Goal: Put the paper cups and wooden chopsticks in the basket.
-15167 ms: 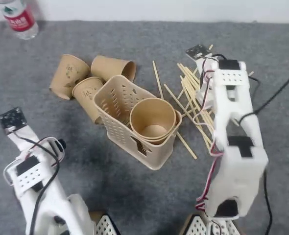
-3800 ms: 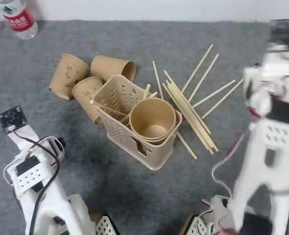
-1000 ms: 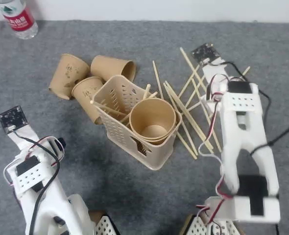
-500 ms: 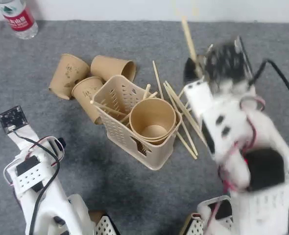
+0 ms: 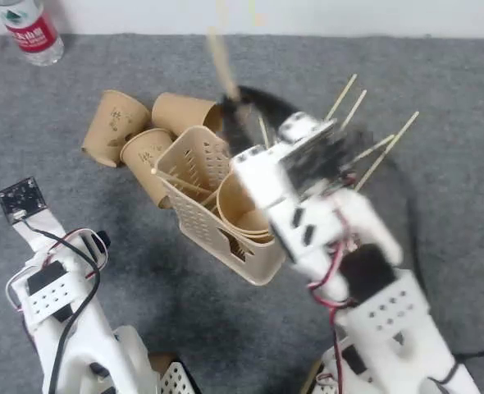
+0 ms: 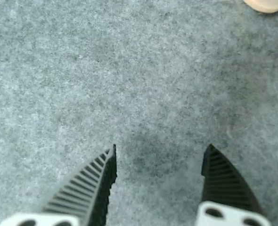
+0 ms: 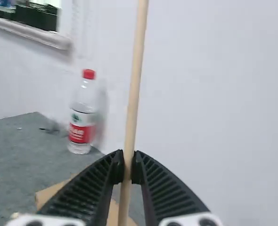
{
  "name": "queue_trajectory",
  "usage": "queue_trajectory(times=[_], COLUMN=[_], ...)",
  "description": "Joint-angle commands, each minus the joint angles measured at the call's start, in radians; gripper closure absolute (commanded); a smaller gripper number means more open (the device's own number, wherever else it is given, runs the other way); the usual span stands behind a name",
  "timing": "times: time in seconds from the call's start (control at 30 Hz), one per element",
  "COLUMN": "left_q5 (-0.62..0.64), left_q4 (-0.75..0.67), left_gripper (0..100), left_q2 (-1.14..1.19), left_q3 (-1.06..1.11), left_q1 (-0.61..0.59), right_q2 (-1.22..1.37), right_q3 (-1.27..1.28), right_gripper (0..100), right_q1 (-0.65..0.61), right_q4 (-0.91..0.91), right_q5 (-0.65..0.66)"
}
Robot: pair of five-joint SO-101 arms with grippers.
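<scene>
Swinging leftward from the loose chopsticks (image 5: 387,146), my right pincer (image 7: 127,167) now hangs over the basket (image 5: 194,215), pressed tight on one upright chopstick (image 7: 138,70). My left pincer (image 6: 160,165) stays spread above grey mat (image 6: 129,70). Three paper cups (image 5: 115,123) lie beside the basket.

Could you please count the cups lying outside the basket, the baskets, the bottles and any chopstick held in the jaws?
Loose cups: 3
Basket: 1
Bottle: 1
Held chopstick: 1
Total: 6
</scene>
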Motion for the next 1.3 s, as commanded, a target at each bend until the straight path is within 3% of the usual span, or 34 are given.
queue_trajectory(times=[0.0,0.43,0.63,0.83,1.27], left_q5=[-0.002,-0.002,-0.002,-0.002,-0.002], left_q4=[-0.021,-0.023,-0.023,-0.023,-0.023], left_gripper=[72,72,72,72,72], left_q2=[-0.025,-0.025,-0.025,-0.025,-0.025], left_q3=[-0.004,-0.004,-0.004,-0.004,-0.004], left_q1=[0.006,0.008,0.008,0.008,0.008], right_q2=[0.016,0.364,0.371,0.343,0.300], right_q3=[0.029,-0.060,-0.054,-0.034,-0.032], right_gripper=[99.1,99.1,98.7,86.3,90.8], right_q1=[-0.093,-0.102,-0.065,-0.048,-0.036], right_q4=[-0.117,-0.277,-0.274,-0.265,-0.237], right_q5=[0.040,0.044,0.040,0.038,0.044])
